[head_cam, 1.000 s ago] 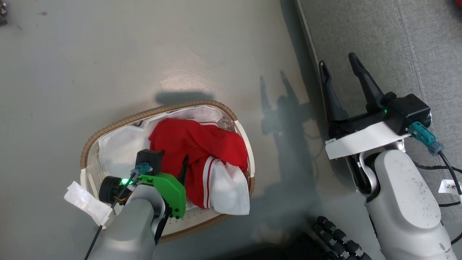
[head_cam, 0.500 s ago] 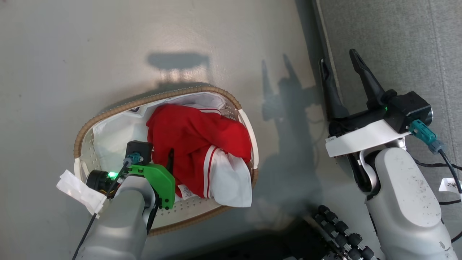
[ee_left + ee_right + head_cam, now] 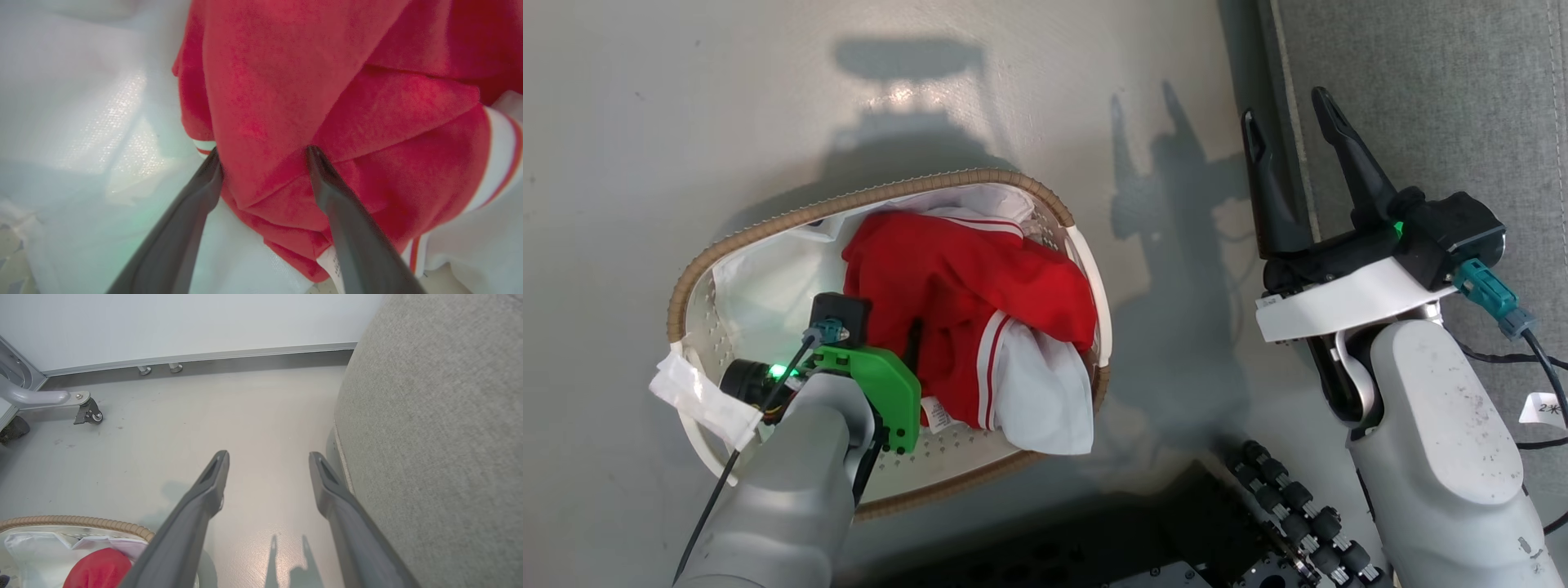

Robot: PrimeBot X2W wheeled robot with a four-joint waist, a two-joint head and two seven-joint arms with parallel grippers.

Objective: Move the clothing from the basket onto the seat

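Straddles soft red white-trimmed clothing (image 3: 286, 81) in oval brown-rimmed basket (image 3: 849, 204) with released left gripper (image 3: 263, 159); holds right gripper (image 3: 1284, 110) released too. Must clench next.

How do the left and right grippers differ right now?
Place: the left gripper is down in the basket; the right gripper hangs above the floor beside the seat. Load: the left gripper has a fold of the clothing between its fingers; the right gripper has nothing. Look: the left gripper carries a green bracket, the right gripper a white strip. Both stand open.
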